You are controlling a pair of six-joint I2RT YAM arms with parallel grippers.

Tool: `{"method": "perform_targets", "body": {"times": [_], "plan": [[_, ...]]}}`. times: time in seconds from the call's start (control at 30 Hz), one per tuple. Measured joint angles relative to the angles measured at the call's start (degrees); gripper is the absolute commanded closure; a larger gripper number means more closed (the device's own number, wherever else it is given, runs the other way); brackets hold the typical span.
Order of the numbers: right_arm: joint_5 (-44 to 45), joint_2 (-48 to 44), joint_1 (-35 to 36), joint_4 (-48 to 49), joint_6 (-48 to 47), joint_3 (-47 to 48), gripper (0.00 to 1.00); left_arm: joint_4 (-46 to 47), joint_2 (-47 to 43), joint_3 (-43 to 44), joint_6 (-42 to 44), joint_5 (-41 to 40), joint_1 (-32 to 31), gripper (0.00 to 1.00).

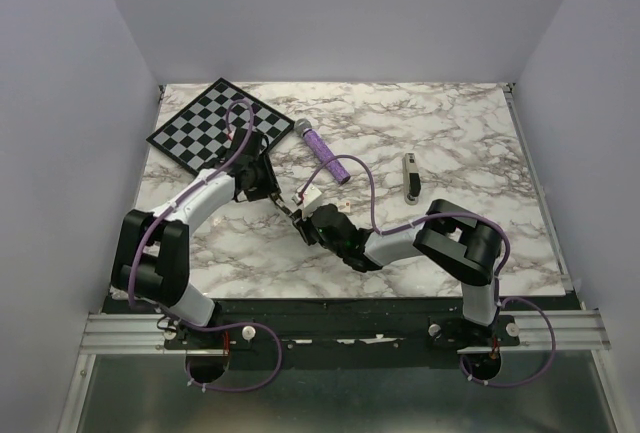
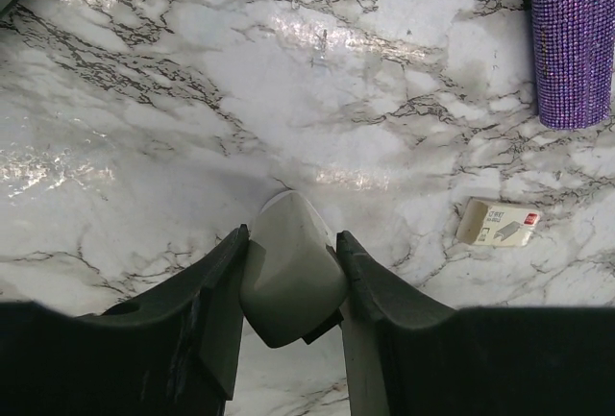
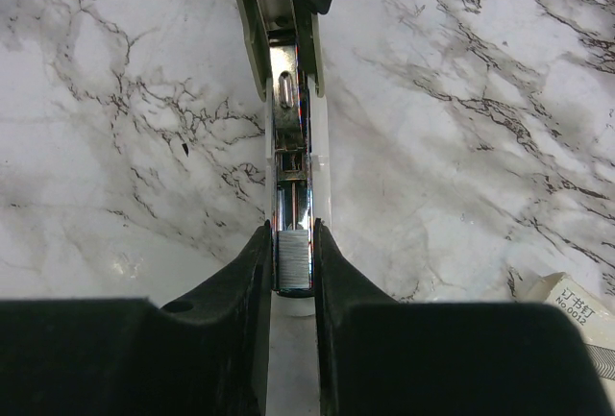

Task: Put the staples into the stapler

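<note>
The right gripper (image 3: 291,235) is clamped on the staples (image 3: 294,262), which lie in line with the open channel of the stapler (image 3: 284,99). Beyond it, the left gripper (image 2: 291,236) grasps the stapler's rounded white end. A small cream box (image 2: 498,223) lies nearby.

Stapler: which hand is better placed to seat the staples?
Right. The right hand grips the staples at the channel of the open stapler; the left hand is clamped on its white end.
</note>
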Motion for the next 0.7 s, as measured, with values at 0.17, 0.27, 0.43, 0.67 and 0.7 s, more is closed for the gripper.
{"method": "perform_targets", "body": {"times": [0.17, 0.27, 0.43, 0.67, 0.7], "plan": [[0.15, 0.0, 0.0, -0.04, -0.02, 0.0, 0.9, 0.85, -1.68, -1.27, -0.04, -2.82, -1.88, 0.65], [0.42, -0.02, 0.02, -0.15, -0.02, 0.0, 0.91, 1.46, -2.93, -2.1, -0.11, -5.38, -3.58, 0.64], [0.59, -0.02, 0.02, -0.48, 0.0, -0.11, 0.91, 2.12, -4.48, -2.69, -0.22, -11.13, -7.76, 0.59], [0.63, -0.02, 0.02, -0.85, -0.02, -0.11, 0.91, 4.63, -7.28, -6.03, -1.7, -17.42, -11.65, 0.58], [0.66, -0.02, 0.02, -0.94, -0.04, -0.13, 0.91, 4.92, -7.54, -6.54, -1.9, -17.84, -11.93, 0.58]]}}
